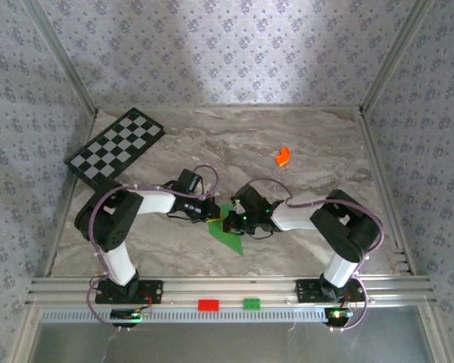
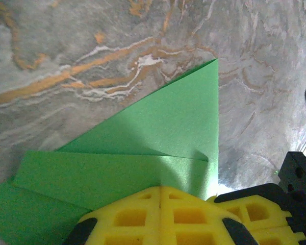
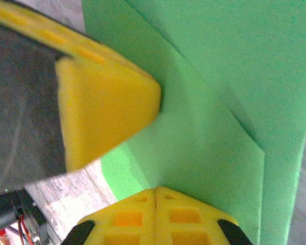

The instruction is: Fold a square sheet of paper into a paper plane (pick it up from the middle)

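Standing here, I can't make out any word, number, label or brand, neither on the green paper (image 2: pixel 168 127) nor on anything around it.
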Robot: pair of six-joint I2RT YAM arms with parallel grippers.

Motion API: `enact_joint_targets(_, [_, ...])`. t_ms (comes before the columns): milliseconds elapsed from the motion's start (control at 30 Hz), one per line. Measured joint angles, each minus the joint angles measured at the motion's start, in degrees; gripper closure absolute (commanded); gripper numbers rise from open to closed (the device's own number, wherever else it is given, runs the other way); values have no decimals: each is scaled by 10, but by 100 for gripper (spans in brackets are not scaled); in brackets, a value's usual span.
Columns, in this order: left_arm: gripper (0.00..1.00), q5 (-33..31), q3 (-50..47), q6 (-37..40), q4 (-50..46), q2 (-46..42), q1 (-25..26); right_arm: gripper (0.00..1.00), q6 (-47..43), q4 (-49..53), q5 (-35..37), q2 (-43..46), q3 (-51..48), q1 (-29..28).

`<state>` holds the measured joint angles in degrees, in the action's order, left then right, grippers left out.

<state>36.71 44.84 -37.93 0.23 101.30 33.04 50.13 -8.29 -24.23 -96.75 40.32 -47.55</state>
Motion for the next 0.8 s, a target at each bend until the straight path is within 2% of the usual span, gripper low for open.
enact_joint_targets(567, [100,10,3,0,1,5,0,98,-2,8,-12,86,-91,0])
enact_joint_targets(800, [100,10,3,0,1,5,0,97,0,17,-15,148,-144,-1])
